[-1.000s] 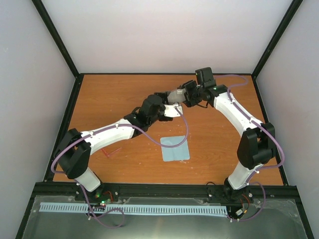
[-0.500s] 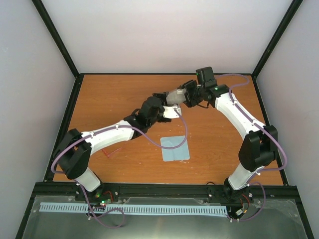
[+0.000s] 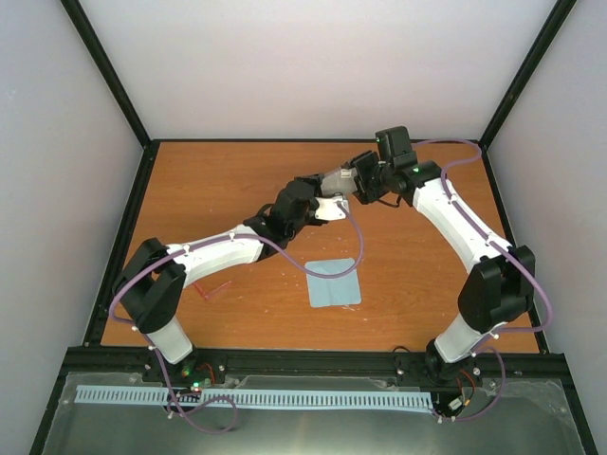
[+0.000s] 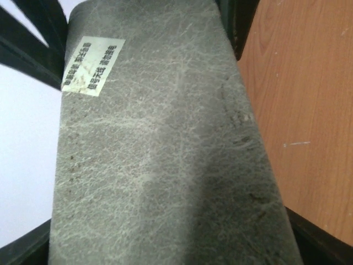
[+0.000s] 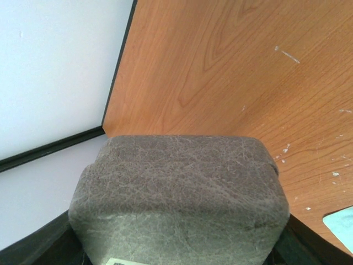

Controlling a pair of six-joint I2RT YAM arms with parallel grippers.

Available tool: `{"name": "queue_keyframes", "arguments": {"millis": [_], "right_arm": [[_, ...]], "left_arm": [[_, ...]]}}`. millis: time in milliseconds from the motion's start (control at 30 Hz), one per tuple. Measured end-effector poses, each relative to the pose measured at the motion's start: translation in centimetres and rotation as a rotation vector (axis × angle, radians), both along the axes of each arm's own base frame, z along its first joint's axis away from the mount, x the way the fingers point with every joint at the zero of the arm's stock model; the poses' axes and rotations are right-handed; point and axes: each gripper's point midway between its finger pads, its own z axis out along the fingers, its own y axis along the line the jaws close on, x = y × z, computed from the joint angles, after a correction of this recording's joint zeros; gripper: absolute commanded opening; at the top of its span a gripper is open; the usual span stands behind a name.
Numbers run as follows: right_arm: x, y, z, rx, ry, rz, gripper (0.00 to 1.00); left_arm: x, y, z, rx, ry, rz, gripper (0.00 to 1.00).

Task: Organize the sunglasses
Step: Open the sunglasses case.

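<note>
**Two Grippers Meet on One Case, Sunglasses Lie Apart**

The brown wooden table [image 3: 190, 190] is the largest thing in view, and white walls close it in on three sides. The left arm [image 3: 218, 251] slants from the near left corner toward the middle of the table. The right arm [image 3: 455, 223] bends in from the near right corner, and the two meet in the far half, a little right of centre.

A grey oblong case [image 4: 165, 143] with a cracked, leathery skin sits between them. It fills nearly the whole left wrist view, and a small white sticker [image 4: 92, 66] with printed characters shows near one end.

The right gripper [image 3: 341, 180] has its jaws set wide and clamped on one end of the case, with dark fingers showing at both lower corners of its own view. The left gripper [image 3: 318, 191] has the case lying lengthwise between its jaws. I cannot tell whether those jaws press the case or stand just off it.

A light blue square cloth [image 3: 334, 282] lies flat near the middle of the table, closer to the near edge than the case is.

The sunglasses [image 3: 214, 287] are a thin red-pink pair resting on the table toward the near left corner. They lie just beside the left arm, left of the cloth and well apart from the case and both grippers.
</note>
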Motion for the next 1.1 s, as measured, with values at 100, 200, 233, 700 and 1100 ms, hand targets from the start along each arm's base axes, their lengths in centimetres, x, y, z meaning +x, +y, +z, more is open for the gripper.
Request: {"name": "queue_keyframes", "arguments": {"millis": [100,200,233,700,1100], "right_arm": [[0.0,-0.3,0.3,0.01,0.001,-0.022,0.03],[0.2,-0.3,0.7,0.021,-0.01,-0.021,0.03],[0.1,-0.3,0.7,0.02,-0.01,-0.022,0.04],[-1.0,-0.2,0.6,0.003,-0.004,0.069,0.84],[-4.0,-3.8,13.2,-0.104,-0.52,0.295,0.9]], "left_arm": [[0.3,0.0,0.8,-0.034,-0.01,0.015,0.46],[0.5,-0.1,1.2,-0.052,0.0,0.015,0.23],[0.5,0.0,1.2,-0.054,0.008,0.016,0.19],[-0.2,0.1,0.9,-0.16,0.275,-0.073,0.01],[-1.9,0.2,1.0,-0.37,0.728,-0.201,0.01]]}}
